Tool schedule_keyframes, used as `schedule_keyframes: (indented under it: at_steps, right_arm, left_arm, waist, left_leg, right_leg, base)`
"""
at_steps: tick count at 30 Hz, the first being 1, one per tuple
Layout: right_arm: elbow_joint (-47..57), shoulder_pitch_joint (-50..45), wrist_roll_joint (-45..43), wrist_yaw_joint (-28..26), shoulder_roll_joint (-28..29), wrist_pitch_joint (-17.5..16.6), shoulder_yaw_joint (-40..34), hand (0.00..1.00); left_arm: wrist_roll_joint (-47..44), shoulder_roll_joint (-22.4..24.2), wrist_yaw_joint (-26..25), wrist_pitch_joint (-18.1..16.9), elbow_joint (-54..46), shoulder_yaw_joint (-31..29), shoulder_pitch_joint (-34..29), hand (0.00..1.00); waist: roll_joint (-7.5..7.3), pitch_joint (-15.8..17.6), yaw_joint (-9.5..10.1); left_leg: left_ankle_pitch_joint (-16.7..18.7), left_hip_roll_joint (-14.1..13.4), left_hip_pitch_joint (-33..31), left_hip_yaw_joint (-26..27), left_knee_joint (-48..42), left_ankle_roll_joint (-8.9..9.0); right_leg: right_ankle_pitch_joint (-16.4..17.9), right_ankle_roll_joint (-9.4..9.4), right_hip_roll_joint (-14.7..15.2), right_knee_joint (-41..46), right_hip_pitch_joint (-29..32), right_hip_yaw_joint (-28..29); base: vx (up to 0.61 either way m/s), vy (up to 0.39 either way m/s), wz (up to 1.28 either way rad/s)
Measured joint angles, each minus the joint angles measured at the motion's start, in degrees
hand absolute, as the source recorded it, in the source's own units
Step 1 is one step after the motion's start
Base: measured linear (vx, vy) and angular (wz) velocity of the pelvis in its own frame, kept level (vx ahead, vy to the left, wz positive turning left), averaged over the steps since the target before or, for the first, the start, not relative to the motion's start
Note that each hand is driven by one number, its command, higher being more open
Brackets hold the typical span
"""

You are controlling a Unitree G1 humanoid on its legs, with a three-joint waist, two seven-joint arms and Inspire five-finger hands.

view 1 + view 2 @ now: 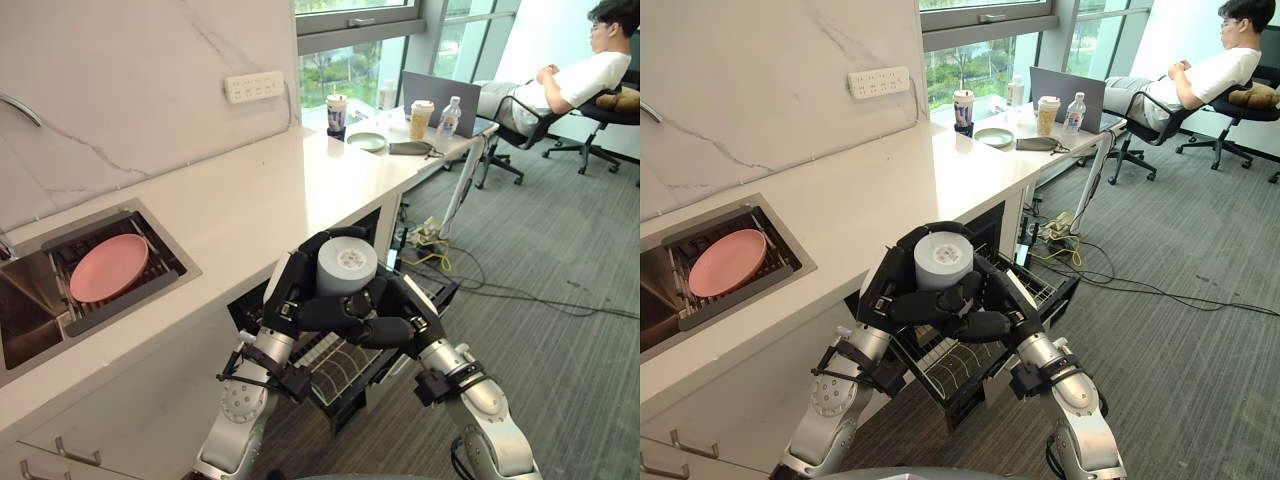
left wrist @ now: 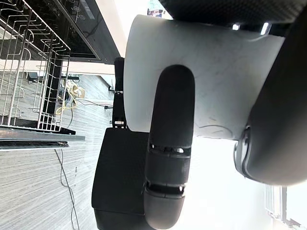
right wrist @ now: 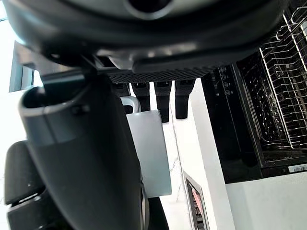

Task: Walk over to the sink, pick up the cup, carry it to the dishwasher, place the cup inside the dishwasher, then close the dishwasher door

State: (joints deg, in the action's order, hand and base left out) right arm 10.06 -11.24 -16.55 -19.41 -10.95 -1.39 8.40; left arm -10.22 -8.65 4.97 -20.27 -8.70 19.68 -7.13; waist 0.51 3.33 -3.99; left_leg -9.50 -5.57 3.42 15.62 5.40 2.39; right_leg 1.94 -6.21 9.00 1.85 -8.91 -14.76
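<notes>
Scanning from my left, the sink (image 1: pixel 20 320) sits in the counter (image 1: pixel 250 200) with a pink plate (image 1: pixel 108 267) lying on its rack, well apart from the action. Moving in, the left hand (image 1: pixel 290 292) has its fingers curled round the left side of the cup (image 1: pixel 346 266); the left wrist view shows a dark finger lying right across the pale wall. So the cup is up in the air between both hands, upside down, with what looks like its closed end facing up, hanging just off the counter edge. On the other side, the right hand (image 1: pixel 388 322) is still closing its fingers across the front and underside, so I read only the left hand as clamped on it. Directly below is the wire rack (image 1: pixel 338 368), pulled out of the open dishwasher (image 1: pixel 368 226). Further right, a laptop (image 1: pixel 440 90) stands at the far end of the counter and a person (image 1: pixel 575 75) leans back in a chair, well clear of us.

I judge we're at the placing step: pick-up and carry done, cup not yet in the rack. Next I want a slow descent between the tines, one hand letting go first so the other can seat it, then fingers out before I think about the door
</notes>
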Motion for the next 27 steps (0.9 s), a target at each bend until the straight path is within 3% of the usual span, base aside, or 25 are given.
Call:
schedule_keyframes:
  at_steps: [13,14,19,22,23,27]
  right_arm:
    - [0.47,-0.81,-0.21,3.5,2.63,-2.68,1.59,0.0]
    - [0.63,-0.84,-0.23,3.64,2.63,-2.72,1.64,0.0]
    - [1.12,-1.32,-0.24,5.01,3.94,-3.23,1.68,0.0]
    - [1.13,-1.28,-0.32,8.45,6.17,-3.63,0.76,0.0]
    - [1.12,-1.28,-0.82,9.65,6.95,-3.97,0.05,0.0]
    - [1.12,-1.28,-2.03,11.28,7.43,-5.41,-1.61,0.0]
  left_arm:
    - [-2.12,1.27,-1.42,0.4,-1.03,-0.21,0.02,0.0]
    - [-2.14,1.28,-1.5,0.43,-1.18,-0.21,0.02,1.0]
    - [-2.28,2.06,-1.82,0.45,-2.0,-0.25,-0.11,1.0]
    - [-3.35,2.87,-2.1,0.6,-2.03,-0.03,-1.36,1.0]
    - [-3.43,2.87,-2.11,0.84,-2.02,0.01,-2.3,0.0]
    - [-4.47,2.79,-2.67,1.26,-2.0,-0.42,-3.83,0.0]
  waist:
    - [0.07,0.0,0.0]
    - [0.11,0.02,0.0]
    - [0.4,0.15,0.0]
    - [0.45,0.12,0.0]
    - [0.47,0.12,-0.01]
    - [0.51,0.14,0.01]
  left_leg:
    - [0.05,0.01,-0.12,-0.18,0.0,0.07]
    - [0.05,0.02,-0.16,-0.25,0.0,0.07]
    - [0.02,0.04,-0.28,-0.59,0.0,0.1]
    - [0.02,0.07,-0.3,-0.78,0.0,0.11]
    - [0.02,0.07,-0.31,-0.8,0.0,0.11]
    - [0.02,0.1,-0.41,-0.9,0.0,0.11]
  right_leg:
    - [0.01,-0.01,0.01,-0.02,-0.03,-0.19]
    - [0.01,-0.01,0.01,-0.03,-0.03,-0.25]
    - [0.03,-0.02,0.01,-0.03,-0.09,-0.71]
    - [0.07,-0.05,0.01,-0.05,-0.21,-0.91]
    - [0.09,-0.06,0.01,-0.06,-0.22,-0.95]
    - [0.11,-0.08,0.01,-0.1,-0.24,-1.07]
  base:
    - [0.0,0.0,0.0]
    - [0.0,0.0,0.0]
    - [0.0,0.0,0.03]
    - [0.0,0.0,0.02]
    - [0.0,0.0,0.0]
    - [0.0,0.0,0.0]
